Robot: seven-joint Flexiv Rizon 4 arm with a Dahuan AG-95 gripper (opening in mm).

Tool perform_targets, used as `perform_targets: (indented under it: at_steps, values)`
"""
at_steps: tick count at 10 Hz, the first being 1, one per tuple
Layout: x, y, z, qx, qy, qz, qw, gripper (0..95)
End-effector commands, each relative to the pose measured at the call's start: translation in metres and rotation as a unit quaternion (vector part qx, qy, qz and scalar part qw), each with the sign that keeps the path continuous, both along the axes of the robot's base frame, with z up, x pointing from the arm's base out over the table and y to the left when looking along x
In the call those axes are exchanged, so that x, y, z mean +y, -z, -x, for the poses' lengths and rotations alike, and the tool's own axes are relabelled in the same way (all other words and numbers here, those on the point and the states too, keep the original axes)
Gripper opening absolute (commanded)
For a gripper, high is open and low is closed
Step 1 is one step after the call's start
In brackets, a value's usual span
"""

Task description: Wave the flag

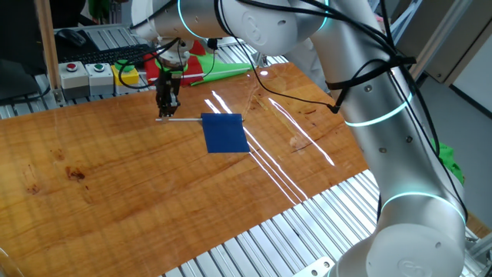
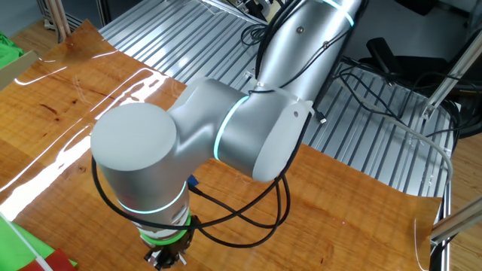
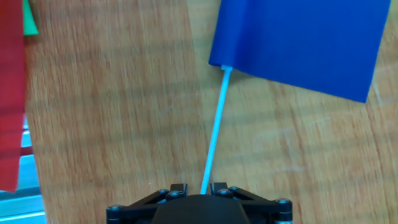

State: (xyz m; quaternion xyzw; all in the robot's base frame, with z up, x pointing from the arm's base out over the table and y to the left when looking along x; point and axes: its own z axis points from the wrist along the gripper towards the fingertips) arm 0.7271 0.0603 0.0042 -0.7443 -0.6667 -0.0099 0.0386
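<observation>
Flag (image 1: 226, 132), dark blue cloth on a thin white stick, lies out ahead of the pincer (image 1: 167, 110); stick runs straight from between the pincer tips to the cloth, cloth at the far end, well clear of the fingers. In the hand view the flag (image 3: 298, 43) fills the top right and the stick comes down the middle of the frame and vanishes between the 2 finger tips of the pincer (image 3: 202, 190), so I read it as closed on the stick's bare end, gripping the flag. Whether the cloth rests on the table (image 1: 115, 185) or hangs just over it I cannot tell; the stick looks about level with the wood. From the other fixed view the arm's big joint blocks nearly everything, only the pincer (image 2: 167, 256) bottom shows and a sliver of blue behind the arm, no jaw detail there. Off to the pincer's left in the hand view, a red flat piece (image 3: 11, 93) and a bit of green piece (image 3: 28, 18) past it, both apart from the flag. Behind the pincer in the fixed view, a button box (image 1: 86, 77) and a keyboard (image 1: 108, 54) beyond the table edge. Progress, my judgement: the grasp looks done, flag low and near flat, so lifting it and the side-to-side swings that make a wave look to be left. No blur on the cloth, so it reads as not in swing now.
</observation>
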Motion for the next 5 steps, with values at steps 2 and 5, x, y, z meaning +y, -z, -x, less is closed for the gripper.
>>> perform_targets:
  at_steps: [2, 5]
  values:
    - [0.0001, -0.0005, 0.0010, -0.007, -0.003, 0.000, 1.0000, 0.0]
    - [0.0003, -0.0005, 0.0014, -0.011, -0.005, 0.003, 0.9999, 0.0]
